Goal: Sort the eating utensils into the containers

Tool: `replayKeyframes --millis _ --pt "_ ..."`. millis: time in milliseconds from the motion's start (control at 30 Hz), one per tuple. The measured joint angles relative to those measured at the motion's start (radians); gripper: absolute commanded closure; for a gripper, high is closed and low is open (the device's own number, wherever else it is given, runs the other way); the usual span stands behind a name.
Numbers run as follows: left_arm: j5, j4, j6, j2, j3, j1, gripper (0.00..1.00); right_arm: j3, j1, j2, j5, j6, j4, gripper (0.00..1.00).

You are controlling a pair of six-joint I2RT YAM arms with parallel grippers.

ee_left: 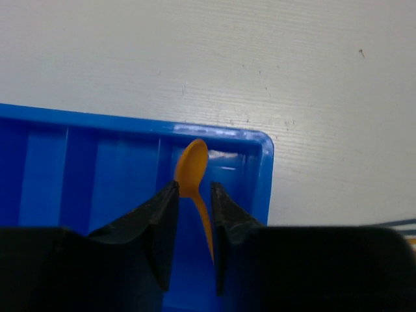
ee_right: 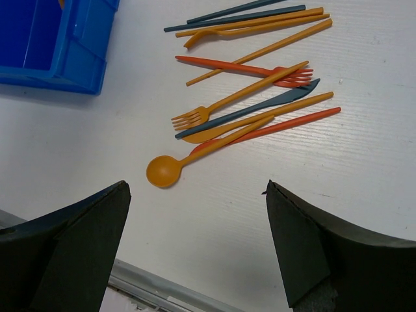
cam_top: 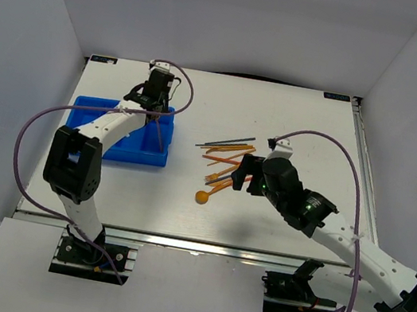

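Releasing an orange spoon (ee_left: 193,170) with the left pincer (ee_left: 193,224) over the blue tray (ee_left: 97,123) – end compartment. Hanging released, the right pincer (ee_right: 195,247) – above scattered utensils (ee_right: 253,97) on the worktop (ee_right: 364,162).

Bright blue tray (cam_top: 88,106); orange spoon (ee_left: 194,170) in it. Beside tray: orange, red, dk grey-blue utensils (ee_right: 250,97). White table (cam_top: 295,123).
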Motion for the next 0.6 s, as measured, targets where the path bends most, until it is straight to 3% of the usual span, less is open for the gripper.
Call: replayKeyframes --millis 167,333,367,500,600 --pt "0.034 -0.034 -0.032 -0.100 -0.060 -0.002 0.45 0.007 0.000 0.045 0.000 -0.014 -0.002 0.11" --pt "0.055 -0.074 -0.058 -0.280 -0.088 -0.006 0.16 0.032 -0.002 0.151 -0.064 -0.089 0.008 0.11" --pt "0.055 -0.086 -0.067 -0.323 -0.093 -0.006 0.02 0.045 -0.002 0.180 -0.089 -0.114 0.009 0.11" --pt "0.040 -0.135 -0.101 -0.514 -0.147 -0.006 0.02 0.150 0.000 0.342 -0.148 -0.240 -0.014 0.11" --pt "0.018 -0.171 -0.115 -0.673 -0.247 -0.007 0.02 0.257 0.002 0.481 -0.073 -0.262 -0.087 0.13"
